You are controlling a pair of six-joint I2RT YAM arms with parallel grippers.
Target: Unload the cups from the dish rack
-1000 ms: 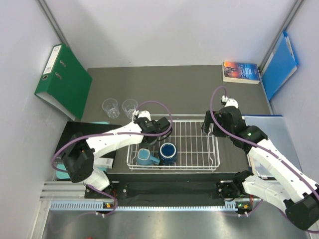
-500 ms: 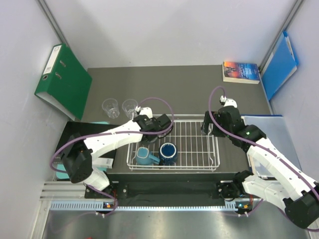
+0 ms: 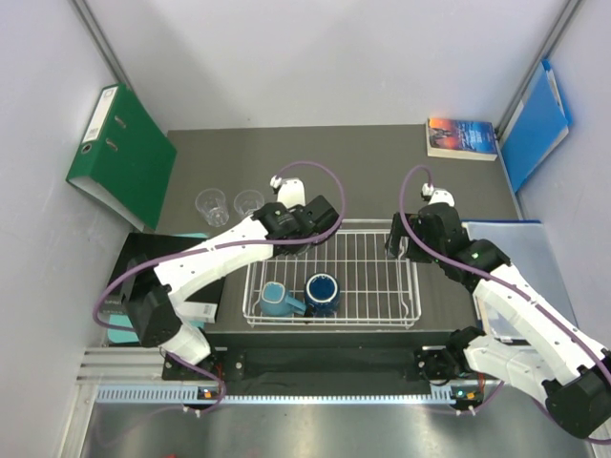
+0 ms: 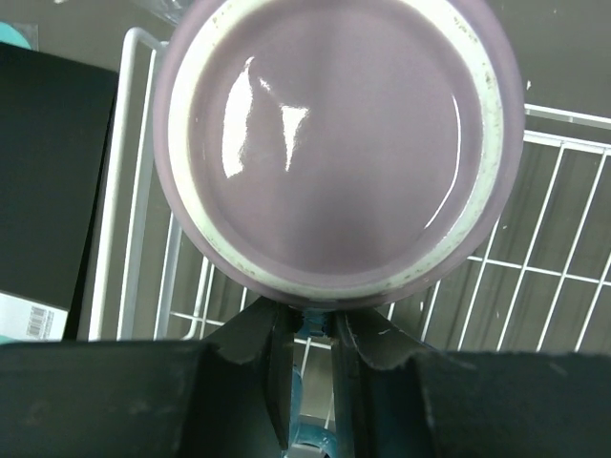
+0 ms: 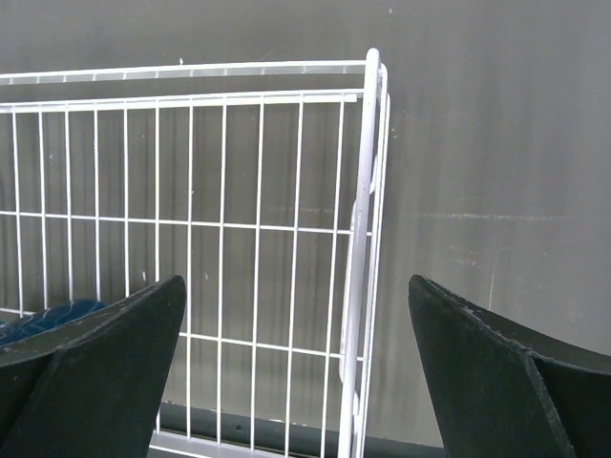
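Note:
My left gripper (image 3: 294, 225) is shut on the handle of the pale pink mug (image 4: 334, 143) and holds it above the far left corner of the white wire dish rack (image 3: 412, 279). The wrist view shows the mug's underside, with my gripper (image 4: 310, 329) closed below it. The arm hides the mug in the top view. The teal mug (image 3: 277, 300) and the navy mug (image 3: 323, 292) sit in the rack's near left part. Two clear tumblers (image 3: 212, 204) (image 3: 248, 201) stand on the table left of the rack. My right gripper (image 3: 401, 244) hangs open and empty over the rack's right edge (image 5: 368, 191).
A green binder (image 3: 119, 153) leans at the far left. A book (image 3: 462, 136) and a blue folder (image 3: 535, 124) lie at the far right. A black board (image 3: 167, 256) lies left of the rack.
My left gripper has lifted the pink mug and moved it toward the rack's far left corner. The right arm has not moved.

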